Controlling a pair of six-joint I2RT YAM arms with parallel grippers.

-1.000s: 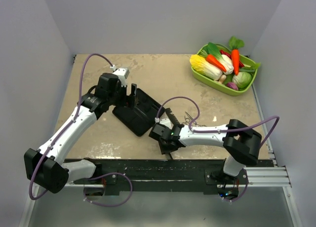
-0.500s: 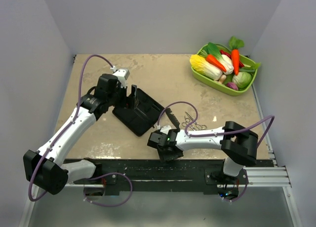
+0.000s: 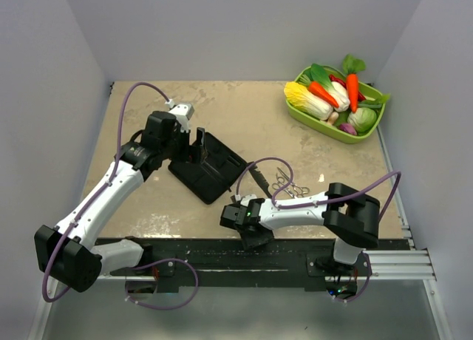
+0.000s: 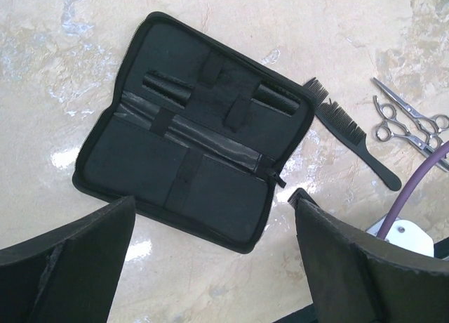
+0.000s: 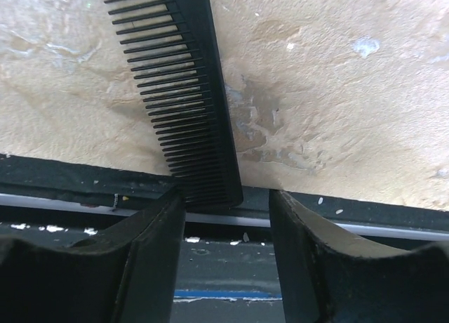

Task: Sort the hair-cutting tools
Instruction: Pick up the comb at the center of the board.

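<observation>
A black comb (image 5: 186,105) lies on the table with its end hanging over the front edge. That end sits between the fingers of my right gripper (image 5: 226,195), close to the left finger and apart from the right one. The gripper (image 3: 255,236) is open. Another black comb (image 4: 354,140) (image 3: 259,179) lies just right of the open black case (image 4: 203,168) (image 3: 211,166). Two silver scissors (image 4: 403,123) (image 3: 284,183) lie crossed beside it. My left gripper (image 4: 214,196) (image 3: 198,142) hangs wide open above the case, holding nothing.
A green basket (image 3: 318,122) of toy vegetables stands at the back right. A black rail (image 3: 295,247) runs along the table's front edge, right under my right gripper. A purple cable (image 3: 259,162) loops over the comb and scissors.
My right gripper has slid left and down to the table's front edge, and its jaws stand wider than a second ago. The left arm has not moved.
</observation>
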